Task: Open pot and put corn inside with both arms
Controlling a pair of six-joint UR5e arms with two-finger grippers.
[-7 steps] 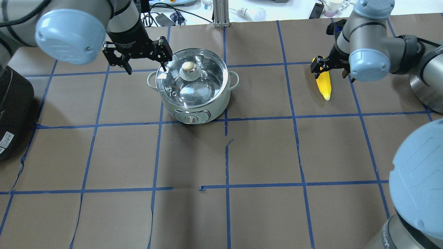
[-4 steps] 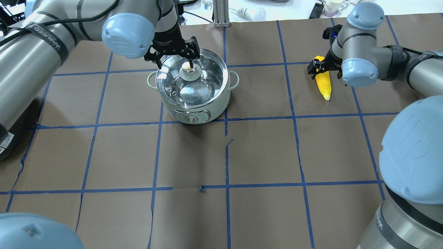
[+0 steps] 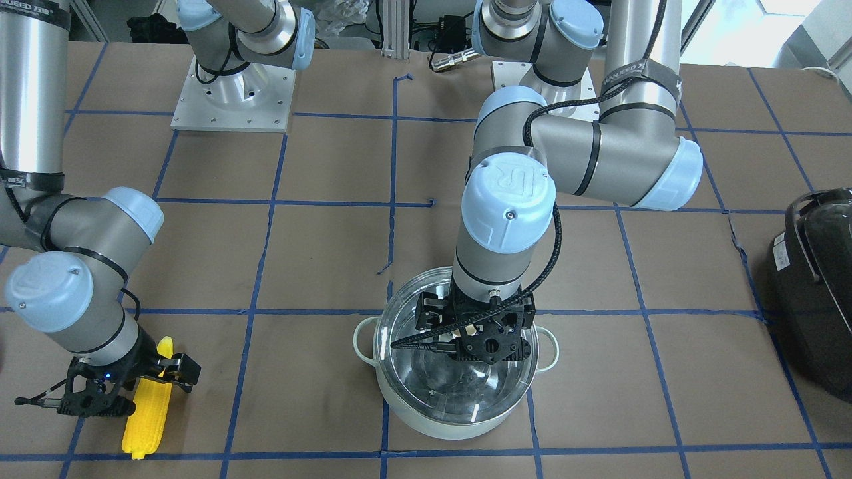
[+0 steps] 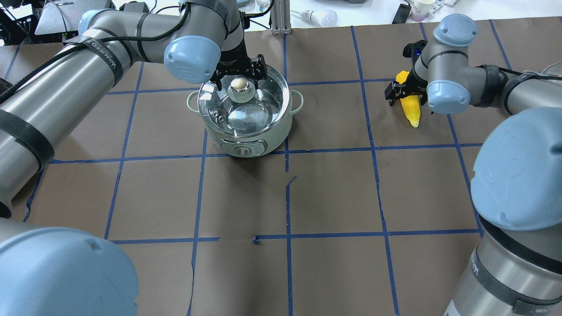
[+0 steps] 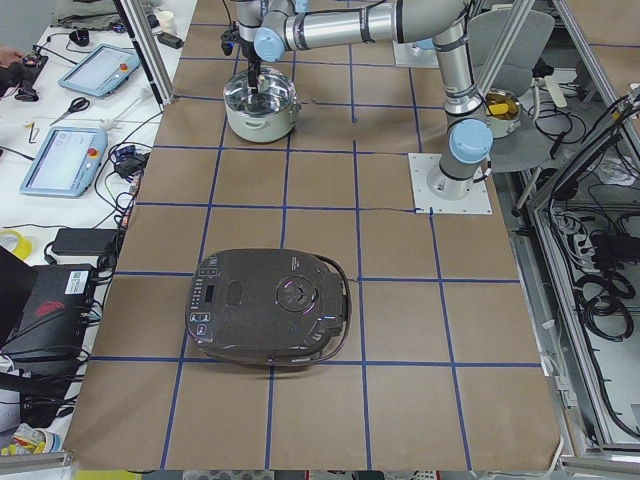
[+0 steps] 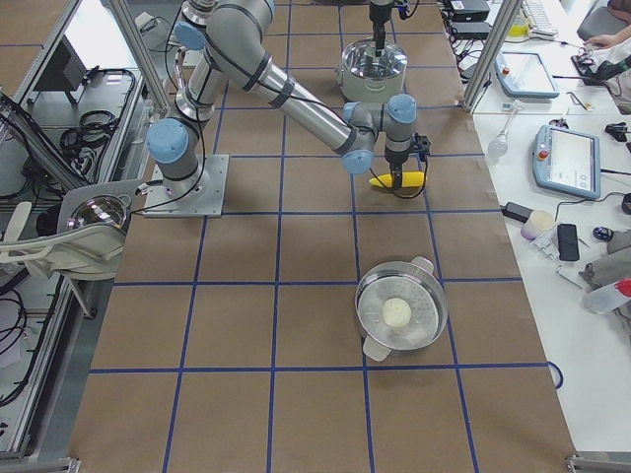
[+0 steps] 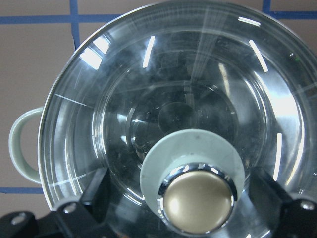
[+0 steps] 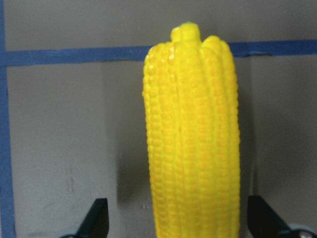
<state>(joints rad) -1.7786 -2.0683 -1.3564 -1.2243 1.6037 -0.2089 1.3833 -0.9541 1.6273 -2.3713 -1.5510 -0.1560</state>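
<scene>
The pale-green pot stands on the table with its glass lid on, and also shows in the front view. My left gripper is open just above the lid, one finger on each side of the brass knob, not touching it. The yellow corn lies on the table at the right. My right gripper is open and low over the corn's middle, with fingers on either side and gaps showing.
A large black appliance sits at the table's end on my left side. A steel steamer pot with a white lump in it stands near the table's right end. Blue tape lines grid the brown table cover.
My left arm swung right from beside the pot to over the lid, bringing the open gripper around the knob. My right gripper came down over the corn's middle.
</scene>
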